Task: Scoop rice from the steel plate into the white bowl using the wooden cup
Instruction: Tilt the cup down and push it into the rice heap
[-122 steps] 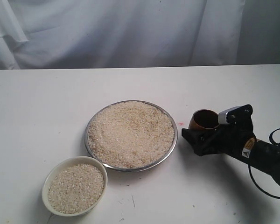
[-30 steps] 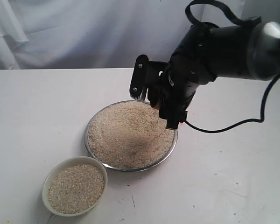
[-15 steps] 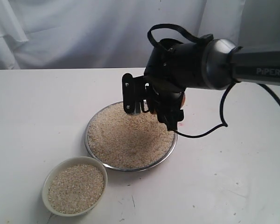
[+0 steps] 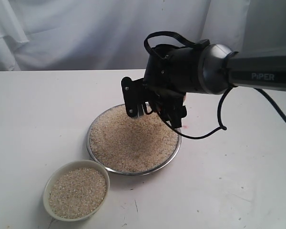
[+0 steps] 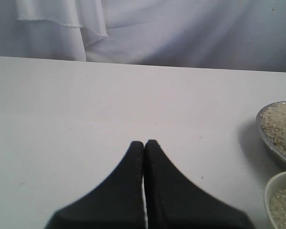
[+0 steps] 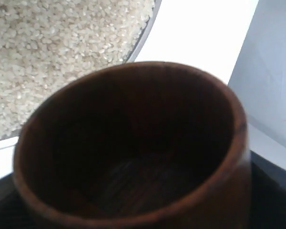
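white bench (image 4: 38,119): the right pincer (image 4: 155,110) pinches the empty cup (image 6: 133,143), rice (image 4: 128,138) just beneath it, poised, i judge, to dig in; the left pincer (image 5: 144,145), pressed together, sits clear.

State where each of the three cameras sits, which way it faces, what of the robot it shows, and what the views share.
Exterior: off the arms, raised, facing the white curtain and looking down on the table; shows the right gripper and its arm over the steel plate of rice, with the white bowl nearer.
Left wrist: low over bare table, facing the curtain; shows the left gripper, fingers together.
Right wrist: looks into the empty wooden cup the gripper holds, rice beyond.
Shared: plate, bowl and curtain in exterior and left wrist; rice in all three.
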Motion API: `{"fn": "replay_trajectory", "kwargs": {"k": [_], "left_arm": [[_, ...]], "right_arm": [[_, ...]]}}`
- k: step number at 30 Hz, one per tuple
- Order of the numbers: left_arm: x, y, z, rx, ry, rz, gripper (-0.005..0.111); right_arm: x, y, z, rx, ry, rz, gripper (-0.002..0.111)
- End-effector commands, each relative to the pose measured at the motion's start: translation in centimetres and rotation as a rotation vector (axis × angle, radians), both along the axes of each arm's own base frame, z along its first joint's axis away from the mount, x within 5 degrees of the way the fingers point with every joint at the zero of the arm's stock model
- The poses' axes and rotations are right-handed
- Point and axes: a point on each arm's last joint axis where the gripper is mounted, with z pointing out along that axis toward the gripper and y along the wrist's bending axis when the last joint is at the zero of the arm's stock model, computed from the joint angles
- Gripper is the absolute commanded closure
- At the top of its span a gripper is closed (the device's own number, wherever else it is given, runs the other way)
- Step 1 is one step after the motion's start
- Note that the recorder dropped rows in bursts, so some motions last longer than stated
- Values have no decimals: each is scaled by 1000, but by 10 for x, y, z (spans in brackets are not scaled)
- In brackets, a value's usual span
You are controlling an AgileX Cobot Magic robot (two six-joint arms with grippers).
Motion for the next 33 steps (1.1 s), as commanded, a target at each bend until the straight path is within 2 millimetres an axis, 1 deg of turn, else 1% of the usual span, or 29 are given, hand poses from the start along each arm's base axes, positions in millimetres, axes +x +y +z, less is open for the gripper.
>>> {"fn": "replay_trajectory", "kwargs": {"k": [1, 5, 8, 11, 15, 21, 27, 31, 33], "left_arm": [[0, 0, 0, 1, -13, -2, 107], [0, 0, 0, 1, -13, -2, 107], [0, 0, 0, 1, -13, -2, 107], [0, 0, 0, 1, -13, -2, 107], [0, 0, 0, 1, -13, -2, 107], [0, 0, 0, 1, -13, -2, 107], [0, 0, 0, 1, -13, -2, 107], [0, 0, 0, 1, -13, -2, 107], [0, 0, 0, 1, -13, -2, 107]], "right_arm": [[9, -2, 7, 4, -48, 37, 108], [17, -8, 6, -37, -82, 53, 108], [20, -10, 3, -41, -77, 46, 108], [21, -8, 1, -40, -81, 68, 108], [22, -7, -10, -75, -65, 86, 108], [25, -9, -25, -193, -79, 102, 108], [10, 11, -26, -298, -138, 174, 108], [-1, 25, -24, -309, -174, 216, 108], [-3, 30, -27, -376, -222, 258, 108]]}}
